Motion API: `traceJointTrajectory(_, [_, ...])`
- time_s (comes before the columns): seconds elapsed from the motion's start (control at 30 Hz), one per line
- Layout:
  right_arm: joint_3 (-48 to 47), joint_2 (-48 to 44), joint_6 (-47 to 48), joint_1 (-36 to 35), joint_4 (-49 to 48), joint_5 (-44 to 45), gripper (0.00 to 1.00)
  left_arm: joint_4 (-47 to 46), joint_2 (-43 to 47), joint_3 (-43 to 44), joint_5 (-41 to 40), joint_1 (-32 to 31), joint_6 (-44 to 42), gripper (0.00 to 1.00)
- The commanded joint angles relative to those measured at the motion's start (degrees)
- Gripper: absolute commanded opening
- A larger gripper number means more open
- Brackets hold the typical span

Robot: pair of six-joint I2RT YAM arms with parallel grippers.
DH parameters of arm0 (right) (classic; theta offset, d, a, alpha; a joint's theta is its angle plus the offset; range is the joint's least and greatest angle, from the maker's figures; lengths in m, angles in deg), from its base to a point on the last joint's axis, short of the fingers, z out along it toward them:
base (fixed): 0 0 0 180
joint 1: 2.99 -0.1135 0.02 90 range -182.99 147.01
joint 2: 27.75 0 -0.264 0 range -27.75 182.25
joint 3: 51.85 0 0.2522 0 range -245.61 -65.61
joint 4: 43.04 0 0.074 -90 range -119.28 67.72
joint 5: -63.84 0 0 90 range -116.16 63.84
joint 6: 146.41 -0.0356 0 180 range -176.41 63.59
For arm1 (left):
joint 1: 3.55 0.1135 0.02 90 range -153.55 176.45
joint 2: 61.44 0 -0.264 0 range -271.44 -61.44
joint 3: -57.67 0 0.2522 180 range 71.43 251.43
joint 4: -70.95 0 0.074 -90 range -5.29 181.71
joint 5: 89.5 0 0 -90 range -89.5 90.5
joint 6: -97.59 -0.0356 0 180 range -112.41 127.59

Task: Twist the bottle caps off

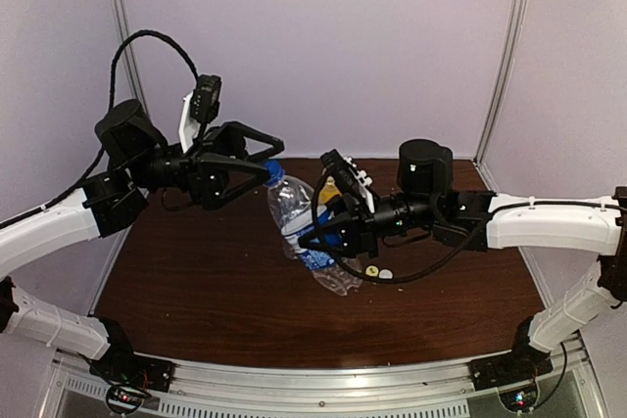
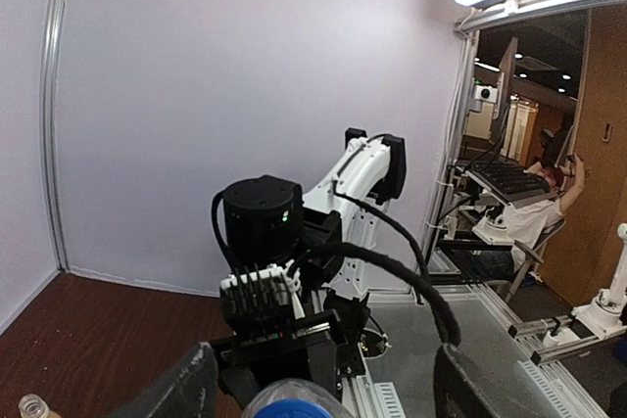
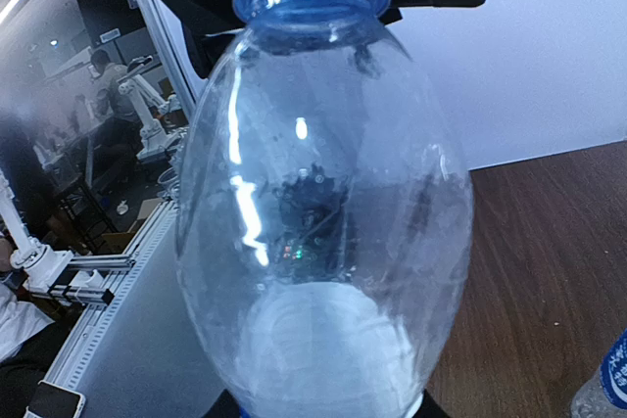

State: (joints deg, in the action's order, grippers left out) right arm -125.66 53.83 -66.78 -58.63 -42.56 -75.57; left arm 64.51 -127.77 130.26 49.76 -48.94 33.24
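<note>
My right gripper (image 1: 312,239) is shut on the taller clear bottle (image 1: 291,205) and holds it tilted above the table. The bottle fills the right wrist view (image 3: 323,242), with dark fingers (image 3: 217,408) at its lower sides. Its blue cap (image 1: 274,169) points toward my left gripper (image 1: 263,169). In the left wrist view the left gripper (image 2: 323,364) is open, with the blue cap (image 2: 294,408) between its wide-apart fingers (image 2: 191,389) and not touched. The yellow cap (image 1: 371,271) and white cap (image 1: 386,274) lie on the table. The short clear bottle (image 1: 333,276) lies below the right gripper. The yellow-orange bottle (image 1: 330,188) is mostly hidden behind it.
The dark brown table (image 1: 206,281) has white walls behind and at both sides. A metal rail (image 1: 323,384) runs along the near edge. An uncapped bottle neck (image 2: 29,405) shows at the bottom left of the left wrist view.
</note>
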Motion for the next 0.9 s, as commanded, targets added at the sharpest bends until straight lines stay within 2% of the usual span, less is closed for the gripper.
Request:
traceJointTrajectory(0.0, [-1.8,1.8,-4.5,0.0,-7.3,-9.2,0.33,-11.8,-1.9,-1.5,7.7,0.1,4.1,0.74])
traceJointTrajectory(0.27, [-1.8,1.9,-5.3,0.0,-8.7,-9.5,0.33,-14.0,-3.4,-1.7,10.5,0.1,5.7,0.60])
traceJointTrajectory(0.87, [-1.8,2.3,-5.2,0.1,-8.2,-8.2,0.33,-17.6,-4.2,-2.5,10.0,0.1,7.8,0.32])
